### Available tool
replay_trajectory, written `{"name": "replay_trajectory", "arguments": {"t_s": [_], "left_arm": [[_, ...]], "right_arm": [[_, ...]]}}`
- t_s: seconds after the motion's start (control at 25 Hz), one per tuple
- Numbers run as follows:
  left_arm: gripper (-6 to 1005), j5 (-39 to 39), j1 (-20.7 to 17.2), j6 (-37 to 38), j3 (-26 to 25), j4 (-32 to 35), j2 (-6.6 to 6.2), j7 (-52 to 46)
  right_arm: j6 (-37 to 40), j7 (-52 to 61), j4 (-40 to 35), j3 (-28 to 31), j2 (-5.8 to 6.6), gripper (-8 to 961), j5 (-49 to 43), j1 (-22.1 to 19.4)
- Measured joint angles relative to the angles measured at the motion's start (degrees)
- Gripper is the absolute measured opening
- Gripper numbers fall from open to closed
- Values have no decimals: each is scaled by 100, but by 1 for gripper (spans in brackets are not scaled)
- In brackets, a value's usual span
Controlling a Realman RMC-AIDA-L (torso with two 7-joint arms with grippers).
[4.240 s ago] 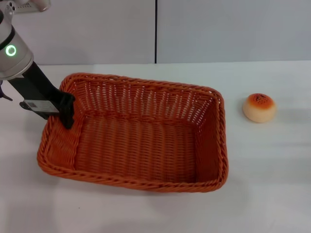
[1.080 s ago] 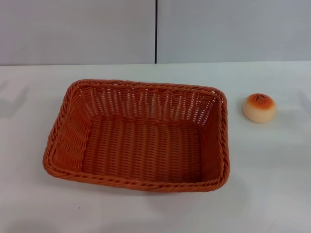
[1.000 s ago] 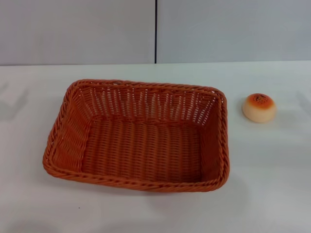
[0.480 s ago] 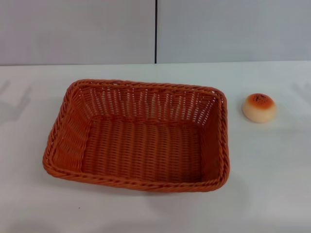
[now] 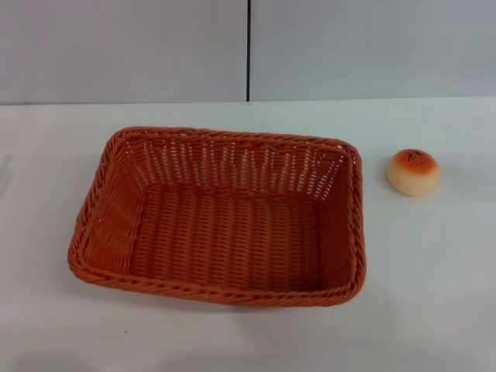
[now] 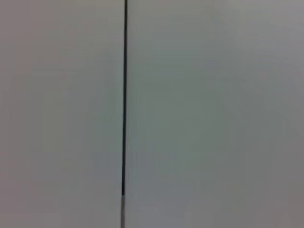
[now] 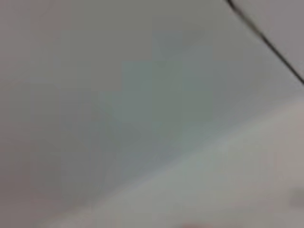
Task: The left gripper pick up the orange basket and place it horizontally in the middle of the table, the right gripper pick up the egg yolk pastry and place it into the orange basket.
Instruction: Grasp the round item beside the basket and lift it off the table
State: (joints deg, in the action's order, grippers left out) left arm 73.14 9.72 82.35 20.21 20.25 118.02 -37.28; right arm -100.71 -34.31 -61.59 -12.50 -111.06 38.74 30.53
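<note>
The table (image 5: 434, 294) is seen with the basket (image 5: 221, 217) set flat near its middle, long sides running roughly parallel to the far edge, its inside empty. The pastry (image 5: 413, 171) is seen upright on the table, well apart from the basket, toward the right edge, glazed top up. Neither gripper is shown in any view, so the state of the jaws cannot be told.

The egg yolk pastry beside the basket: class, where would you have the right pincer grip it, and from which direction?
Grip the egg yolk pastry across its pale lower sides, coming straight down from above. It sits dome-up on the table, clear of the orange basket, so both sides look reachable.
</note>
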Motion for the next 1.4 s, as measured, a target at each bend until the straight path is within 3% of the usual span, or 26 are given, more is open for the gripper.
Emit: {"name": "replay_trajectory", "arguments": {"t_s": [0.16,0.44,0.72,1.12,1.4], "left_arm": [[652,27,-75,-39,-13,-83,-8,113],[653,36,-223,-107,-20,-162,-12,309],[653,35,-237,-117,-13,-244,-15,481],[653,33,-156,-261,20,-250,-26,488],[653,27,-123,-266,45,-319,-29,704]], "right_arm": [[-177,210,591,-522,146,602,-1100,611],[202,271,1455,-846,191,602,-1110,1144],[1015,232,2448,-974,359,602,-1110,1326],[1347,166,2645,-1101,168,596,-1058,1337],[1726,241,2938,-1395,163,589,-1065,1430]]}}
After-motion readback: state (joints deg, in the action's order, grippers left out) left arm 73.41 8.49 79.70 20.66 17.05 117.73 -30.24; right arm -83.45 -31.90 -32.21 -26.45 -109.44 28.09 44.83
